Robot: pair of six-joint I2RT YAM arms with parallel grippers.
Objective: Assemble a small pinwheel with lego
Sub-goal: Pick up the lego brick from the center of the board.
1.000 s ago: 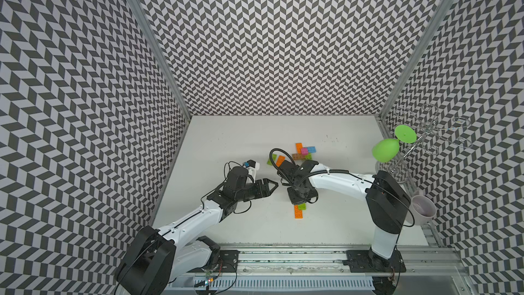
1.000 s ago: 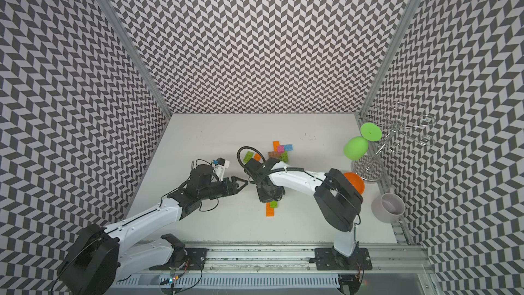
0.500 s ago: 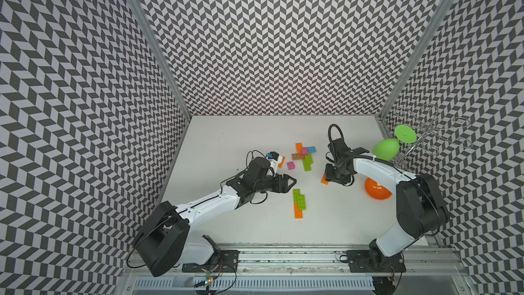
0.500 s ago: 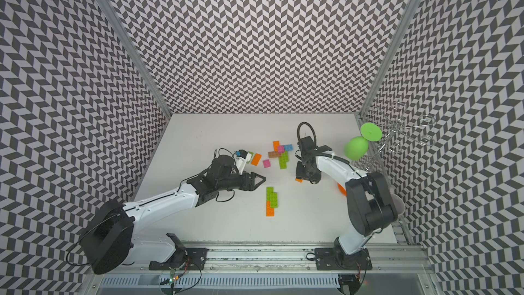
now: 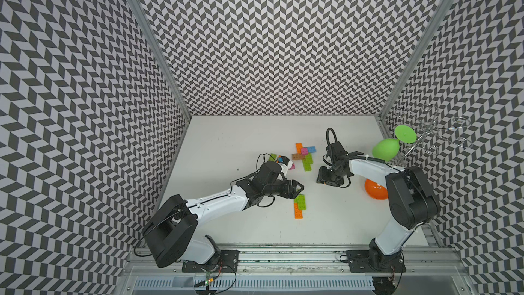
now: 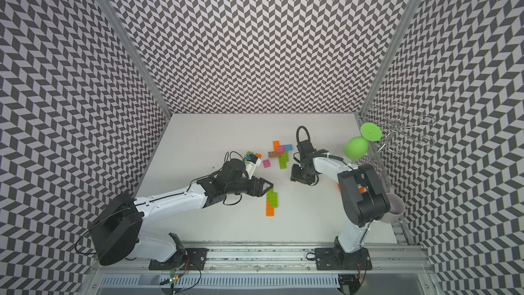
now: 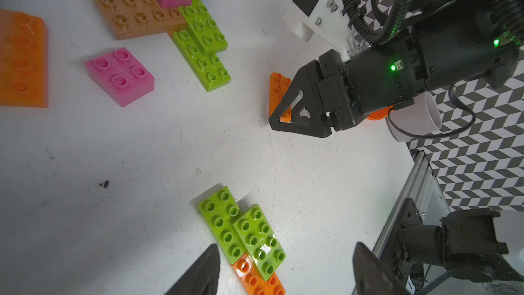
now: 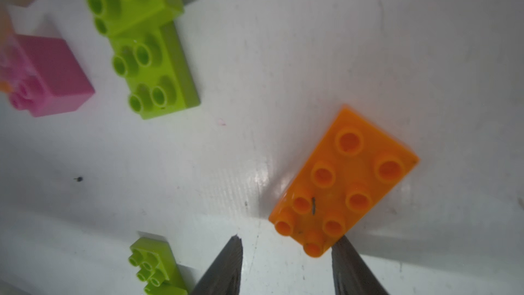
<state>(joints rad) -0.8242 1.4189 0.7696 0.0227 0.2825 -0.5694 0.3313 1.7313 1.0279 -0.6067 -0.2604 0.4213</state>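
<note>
Your right gripper (image 8: 288, 239) hangs with jaws parted and empty, just above a loose orange brick (image 8: 344, 183). The brick lies flat, to the robot's right of the brown brick (image 7: 136, 15) and nearer the robot. It sits off-centre, by one jaw tip. Shift until it lies between the jaws, square them to its long sides, then lower and close. Your left gripper (image 7: 285, 246), also parted and empty, hovers over the green stack (image 7: 241, 231), nearer the robot than the brown brick.

walls (image 5: 269, 38): black-white chevron | table (image 5: 226, 137): white, scuffed | front: metal rail (image 5: 283, 262)
</note>
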